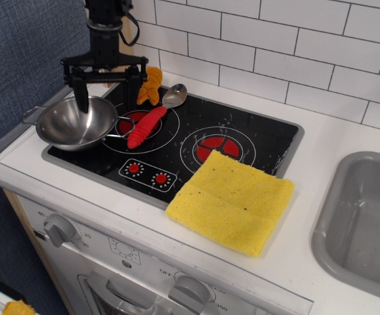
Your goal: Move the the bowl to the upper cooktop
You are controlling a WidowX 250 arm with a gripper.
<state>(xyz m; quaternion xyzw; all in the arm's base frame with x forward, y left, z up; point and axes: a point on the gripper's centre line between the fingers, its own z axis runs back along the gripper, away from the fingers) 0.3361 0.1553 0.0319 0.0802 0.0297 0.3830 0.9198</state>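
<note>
Cloth (232, 201), one yellow square, lies well right of the claw (107, 92). One steel bowl (76, 122) sits just below its wide-spread fingers, beside two burner rings (218, 144), one red-handled spoon (153, 117), one orange toy (150, 85).

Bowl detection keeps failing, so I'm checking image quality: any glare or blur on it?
In observation.image the bowl is sharp, with soft bright reflections inside and no blown-out glare; the claw over its rim is crisp; the black hob shows faint scuffs.
</note>
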